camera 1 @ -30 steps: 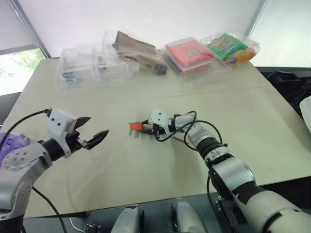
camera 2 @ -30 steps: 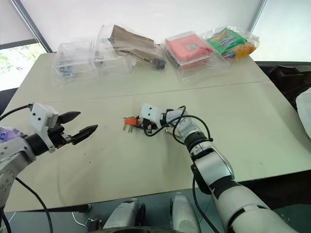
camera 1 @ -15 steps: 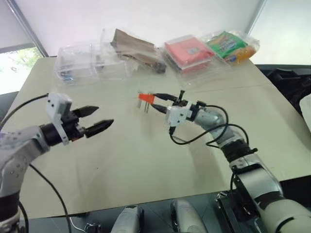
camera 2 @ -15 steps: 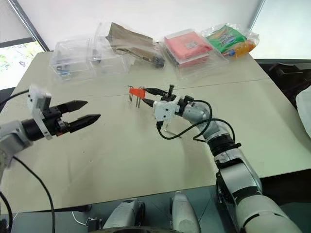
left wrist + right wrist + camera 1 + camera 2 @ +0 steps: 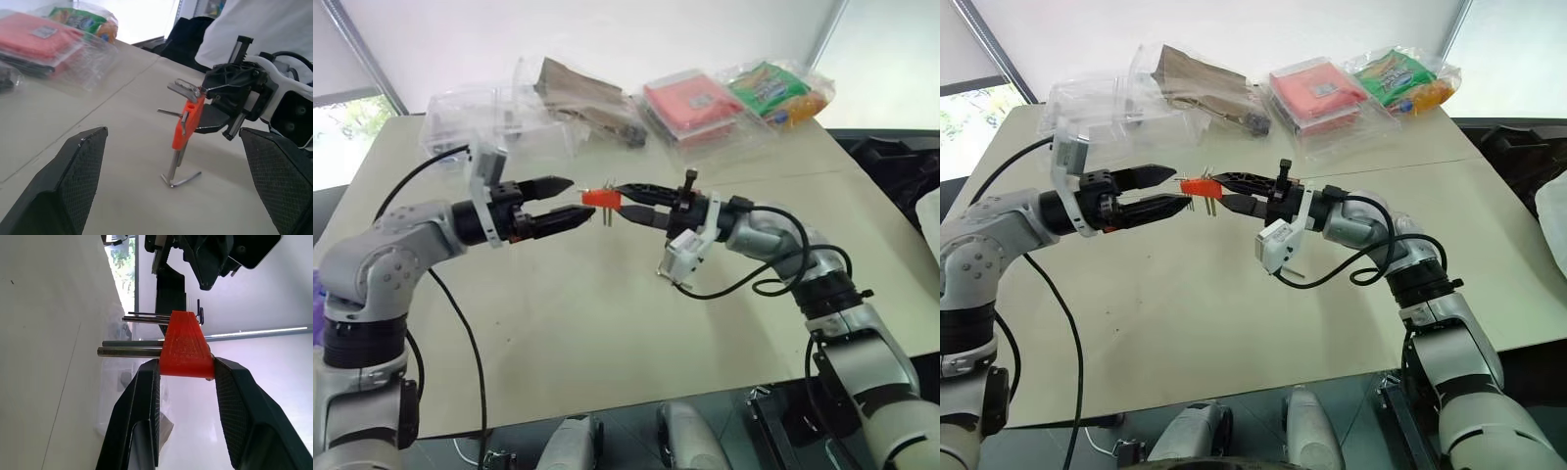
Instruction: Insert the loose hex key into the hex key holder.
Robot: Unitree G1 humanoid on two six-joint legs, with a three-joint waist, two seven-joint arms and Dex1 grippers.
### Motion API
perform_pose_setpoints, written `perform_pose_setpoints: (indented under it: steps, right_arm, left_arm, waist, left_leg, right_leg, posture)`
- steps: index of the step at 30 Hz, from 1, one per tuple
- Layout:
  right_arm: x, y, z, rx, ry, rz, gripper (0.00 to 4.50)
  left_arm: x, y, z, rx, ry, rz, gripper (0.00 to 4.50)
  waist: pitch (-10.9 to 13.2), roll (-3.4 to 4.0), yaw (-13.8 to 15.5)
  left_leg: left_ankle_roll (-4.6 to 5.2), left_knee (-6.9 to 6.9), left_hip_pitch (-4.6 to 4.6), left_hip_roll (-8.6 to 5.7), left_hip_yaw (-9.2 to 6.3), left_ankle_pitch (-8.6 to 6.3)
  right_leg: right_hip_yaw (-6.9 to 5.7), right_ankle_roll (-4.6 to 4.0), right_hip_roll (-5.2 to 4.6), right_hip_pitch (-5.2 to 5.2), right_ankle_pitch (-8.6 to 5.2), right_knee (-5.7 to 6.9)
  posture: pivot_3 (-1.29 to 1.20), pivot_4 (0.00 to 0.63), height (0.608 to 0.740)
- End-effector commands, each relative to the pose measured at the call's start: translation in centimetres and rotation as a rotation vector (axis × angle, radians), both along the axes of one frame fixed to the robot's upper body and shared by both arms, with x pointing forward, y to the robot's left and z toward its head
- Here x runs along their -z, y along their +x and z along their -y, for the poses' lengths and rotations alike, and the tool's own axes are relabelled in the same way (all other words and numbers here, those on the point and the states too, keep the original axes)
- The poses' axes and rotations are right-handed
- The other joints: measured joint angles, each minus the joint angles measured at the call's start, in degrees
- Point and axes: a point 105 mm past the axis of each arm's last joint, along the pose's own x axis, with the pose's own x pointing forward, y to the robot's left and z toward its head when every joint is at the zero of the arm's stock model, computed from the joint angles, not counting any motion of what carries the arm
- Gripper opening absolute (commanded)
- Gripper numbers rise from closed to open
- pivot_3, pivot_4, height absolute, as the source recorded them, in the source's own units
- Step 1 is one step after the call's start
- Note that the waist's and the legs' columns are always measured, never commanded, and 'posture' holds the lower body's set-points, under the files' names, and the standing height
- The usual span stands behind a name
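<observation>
**A:** Left eye view first: where do your two pieces sit?

**B:** The table [image 5: 607, 372] carries the packets at its far edge, well apart from the work. Your holder [image 5: 597, 198] is up in the air over the middle of the table, pinched by the right gripper [image 5: 625, 192] across its red body, with the prongs hanging down. The key [image 5: 1296, 274] looks to be lying flat on the table beneath the right forearm. It is thin and partly behind the cable, so I can't be sure of how it lies.

**A:** How will they handle?

**B:** I judge the holder light, rigid plastic. The flat sides you already hold are the right place to grip it, clear of the slots. The key is stiff, smooth steel and very light. It is likely to slip or pivot in the pads, so take it on the long shank near the bend, leaving the straight end free to enter.

**A:** And the arms?

**B:** Both reach in roughly level and point at each other. Your left gripper [image 5: 576, 199] stands wide open and empty, its tips just beside the holder, one above it and one below, not touching that I can see. Your right fingers are closed on the red block.
</observation>
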Motion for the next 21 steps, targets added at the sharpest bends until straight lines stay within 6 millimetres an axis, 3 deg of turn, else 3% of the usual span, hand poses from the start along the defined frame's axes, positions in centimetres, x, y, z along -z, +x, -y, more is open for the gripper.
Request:
perform_pose_setpoints:
  steps: [1,20,21]
  right_arm:
    - [-2.2,-0.9,-0.5,-0.043,0.027,0.088,1.03]
    - [-2.3,-1.9,-1.7,-0.098,0.017,0.091,1.03]
    - [-2.4,-2.0,-1.7,-0.1,0.018,0.091,1.03]
  left_arm:
    - [-1.3,-0.4,0.3,0.032,-0.025,0.037,4.5]
    - [-1.3,0.1,1.4,0.055,-0.048,0.036,4.5]
    - [-1.2,0.1,1.5,0.057,-0.048,0.034,4.25]
  waist:
    - [0.0,0.0,0.07]
    - [0.0,-0.01,0.09]
    - [0.0,-0.01,0.08]
  left_leg:
    - [0.0,0.0,0.0,0.0,0.0,0.0]
    - [0.0,0.05,0.0,-0.02,-0.01,0.0]
    - [0.0,0.05,0.0,-0.02,-0.01,0.0]
  right_leg:
    - [0.0,0.0,0.0,0.0,0.0,0.0]
    - [0.0,0.0,-0.01,0.04,0.0,-0.01]
    - [0.0,0.0,-0.01,0.04,0.0,-0.01]
  posture:
    - [0.0,0.15,0.74]
    - [0.0,0.15,0.74]
    - [0.0,0.15,0.74]
